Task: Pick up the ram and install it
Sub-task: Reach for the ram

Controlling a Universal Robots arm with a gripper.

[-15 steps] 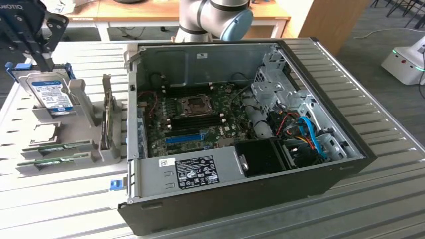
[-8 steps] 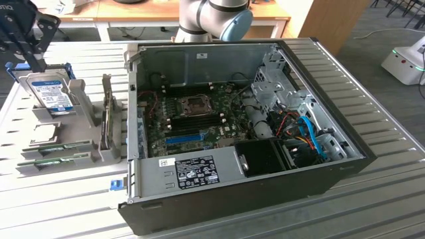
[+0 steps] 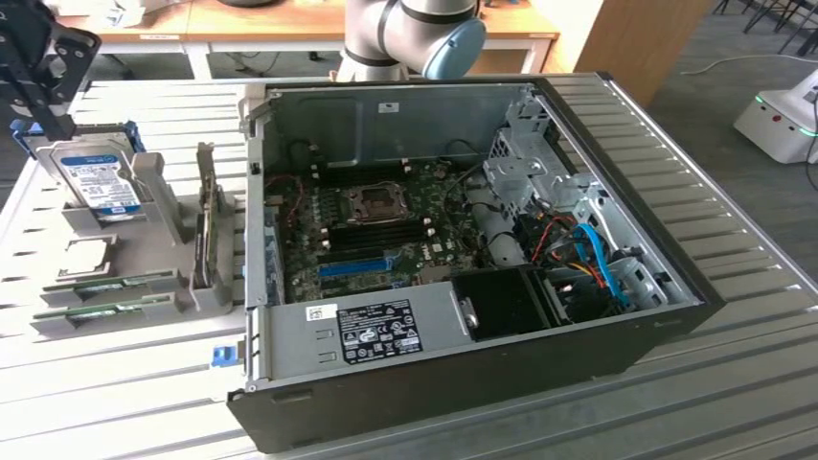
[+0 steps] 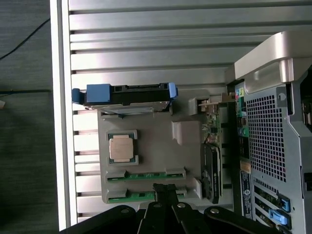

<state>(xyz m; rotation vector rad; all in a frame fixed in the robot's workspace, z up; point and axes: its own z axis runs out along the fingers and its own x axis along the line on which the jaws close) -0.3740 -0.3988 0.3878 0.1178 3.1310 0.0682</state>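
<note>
The ram [image 4: 146,174] is a thin green stick with pale patches. It stands on its long edge in the grey holder [image 4: 156,146] beside a twin stick [image 4: 129,196]. The gripper [image 4: 164,188] hovers above them, fingers together, holding nothing. The hard drive [image 3: 100,182] carries a blue-and-white label, too small to read.

Ribbed metal table [image 3: 715,383] up front; wooden desks [image 3: 256,24] behind; grey floor [image 3: 710,67] beyond; a white machine [image 3: 780,120] glowing green there.

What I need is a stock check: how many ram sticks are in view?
2. Both sit in the grey holder beside the computer case: the first ram stick next to the processor, the second ram stick at the holder's outer edge. Others may hide inside.
</note>
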